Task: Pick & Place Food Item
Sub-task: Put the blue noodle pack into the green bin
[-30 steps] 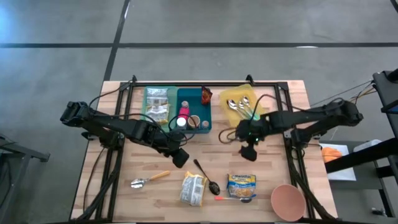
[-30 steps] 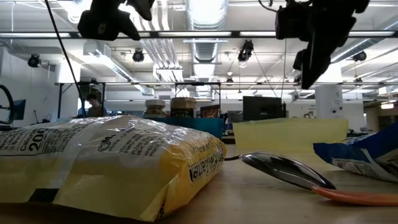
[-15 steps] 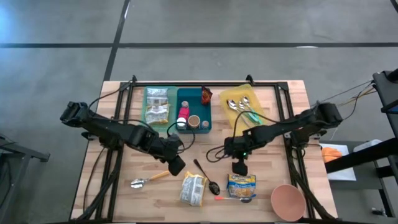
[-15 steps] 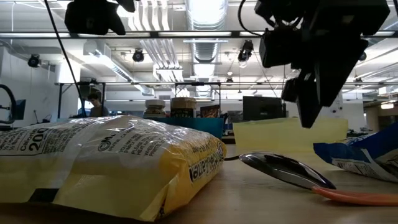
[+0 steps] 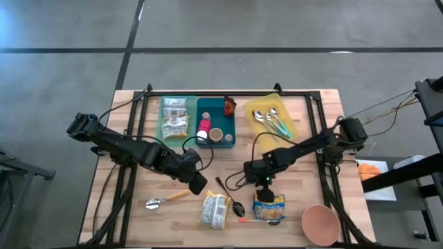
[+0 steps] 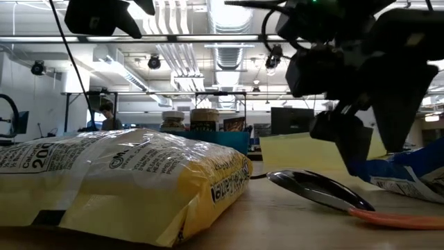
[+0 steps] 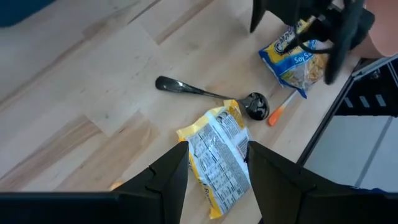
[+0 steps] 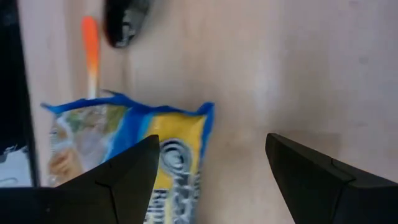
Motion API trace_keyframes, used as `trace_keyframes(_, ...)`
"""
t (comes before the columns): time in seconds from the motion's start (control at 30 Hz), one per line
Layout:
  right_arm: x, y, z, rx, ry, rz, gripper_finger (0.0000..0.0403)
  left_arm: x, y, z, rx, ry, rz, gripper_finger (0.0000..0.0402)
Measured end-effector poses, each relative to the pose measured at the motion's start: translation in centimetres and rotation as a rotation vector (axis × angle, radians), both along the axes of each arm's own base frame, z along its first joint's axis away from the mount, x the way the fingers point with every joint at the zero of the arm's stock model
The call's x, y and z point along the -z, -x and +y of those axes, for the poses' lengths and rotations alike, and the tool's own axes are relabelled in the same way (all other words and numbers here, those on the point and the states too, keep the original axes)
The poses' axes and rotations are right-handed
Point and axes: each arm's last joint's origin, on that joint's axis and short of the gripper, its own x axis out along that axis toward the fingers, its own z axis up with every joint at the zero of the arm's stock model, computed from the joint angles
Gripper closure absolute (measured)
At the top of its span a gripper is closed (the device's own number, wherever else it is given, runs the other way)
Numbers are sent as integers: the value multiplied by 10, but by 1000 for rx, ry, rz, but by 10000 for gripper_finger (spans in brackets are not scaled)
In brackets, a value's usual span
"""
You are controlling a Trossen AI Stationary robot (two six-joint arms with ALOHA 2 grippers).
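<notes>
Right gripper: jaws spread, just above the blue packet's far edge, gripping nothing.
Blue packet: flat on table, between the pads in the wrist view.
Left gripper: parted, empty, over the yellow packet.

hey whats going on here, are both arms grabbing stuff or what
Nothing is held yet. The right gripper hangs open just above the blue and yellow snack packet near the table's front edge, fingers either side of its top end. The left gripper hovers open above the yellow packet, which lies beside a black spoon. Teal bins with other food sit at the back.
</notes>
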Motion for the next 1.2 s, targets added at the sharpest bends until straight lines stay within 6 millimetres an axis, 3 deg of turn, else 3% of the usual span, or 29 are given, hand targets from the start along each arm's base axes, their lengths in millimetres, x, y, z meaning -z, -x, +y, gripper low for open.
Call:
trace_keyframes(0.27,-9,2,12,-41,-60,-27,113,0,1,-1,1,-9,-3,231)
trace_keyframes(0.77,8,-17,19,28,-70,-39,113,0,2,-2,43,-39,4,231)
trace_keyframes(1.2,8,-10,17,-18,-40,-3,113,0,3,-5,38,-27,1,231)
